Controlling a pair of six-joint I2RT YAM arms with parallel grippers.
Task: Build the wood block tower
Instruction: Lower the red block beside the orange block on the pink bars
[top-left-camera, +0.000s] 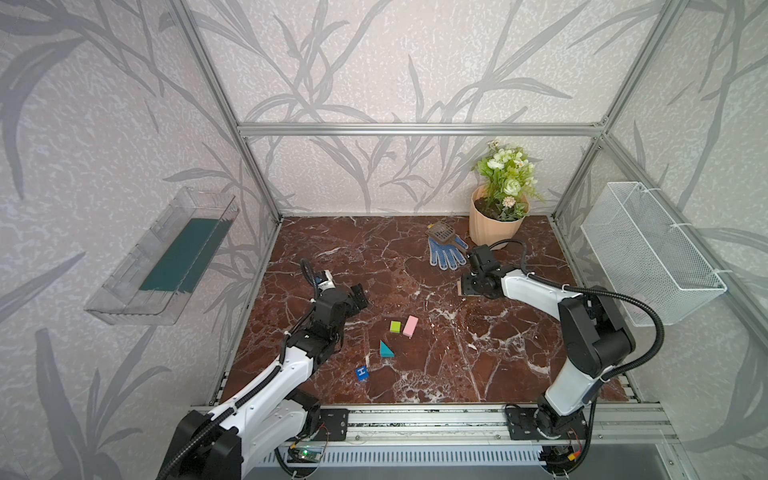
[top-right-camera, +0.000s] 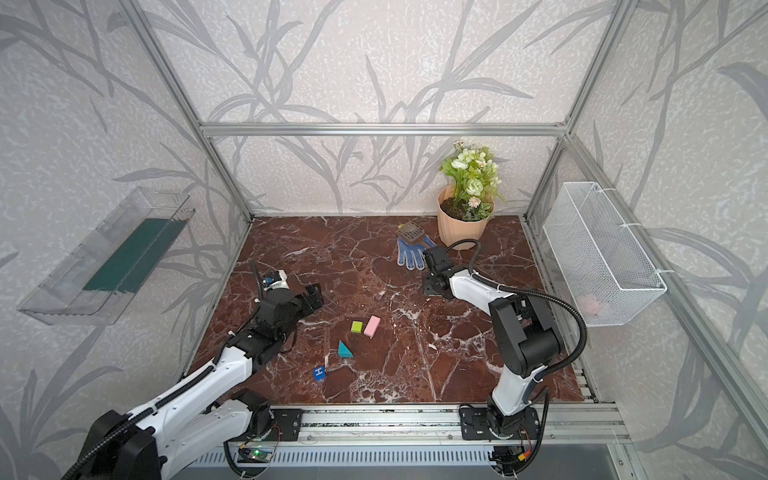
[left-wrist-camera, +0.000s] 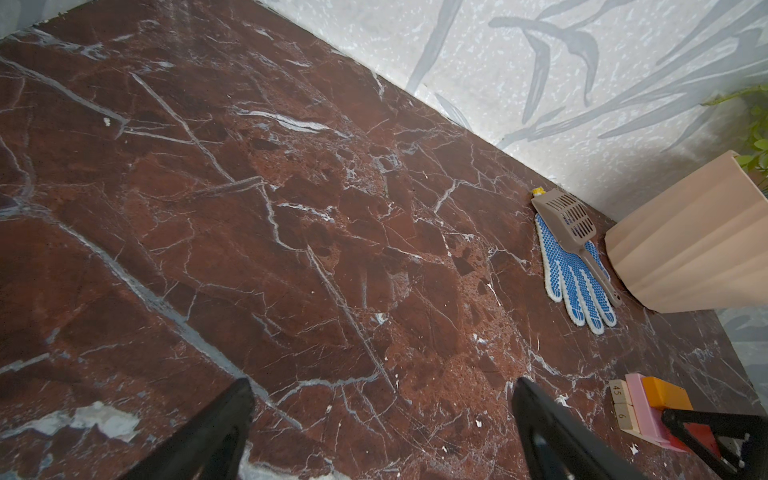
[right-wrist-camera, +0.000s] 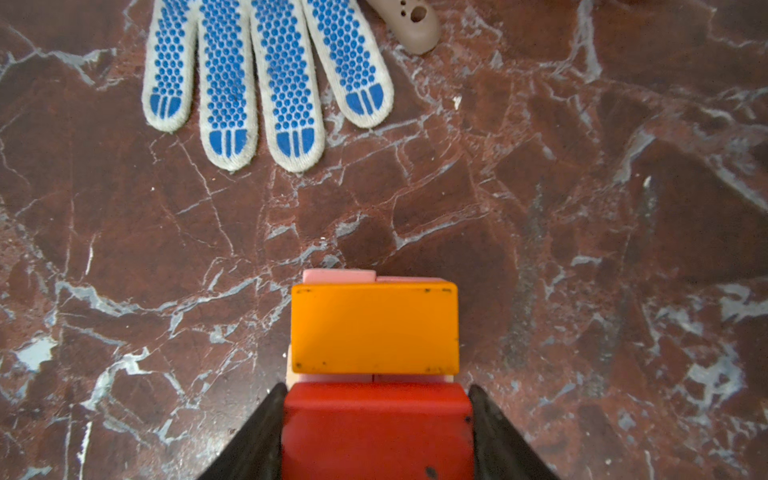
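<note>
Jaws first: found those of the right gripper (right-wrist-camera: 376, 390) pressed flat against both sides of the red block (right-wrist-camera: 376, 432), set about half wide, no gap showing. Saw that block just beside the orange block (right-wrist-camera: 374, 328), both above a pink layer (right-wrist-camera: 338, 275). Could not tell red resting on pink from red hanging just over it.

Made out the tower (left-wrist-camera: 642, 409) in the left wrist view: two tan bars (left-wrist-camera: 619, 392) marked 45 and 6 at the base, pink over them, orange on top, red caught between black fingers. Placed it toward the right rear of the marble tabletop (top-left-camera: 415, 257), near the fingertips of a blue-dotted glove (top-left-camera: 446, 252). Saw it mostly hidden under the gripper in both top views.

Found the jaws of the left gripper (left-wrist-camera: 382, 386) spread wide, holding nothing, above bare marble on the left side.

Counted four loose wood blocks near the middle front in both top views: a lime cube (top-left-camera: 395, 326) just beside a pink block (top-left-camera: 410, 325), a teal wedge (top-left-camera: 385, 350) nearer the front, and a blue "H" cube (top-left-camera: 362, 372) nearer still. Noted all four well apart from the tower.

Saw a slotted scoop (top-left-camera: 441, 232) lying across the glove's cuff, and a peach flowerpot (top-left-camera: 492, 226) just beside both.
</note>
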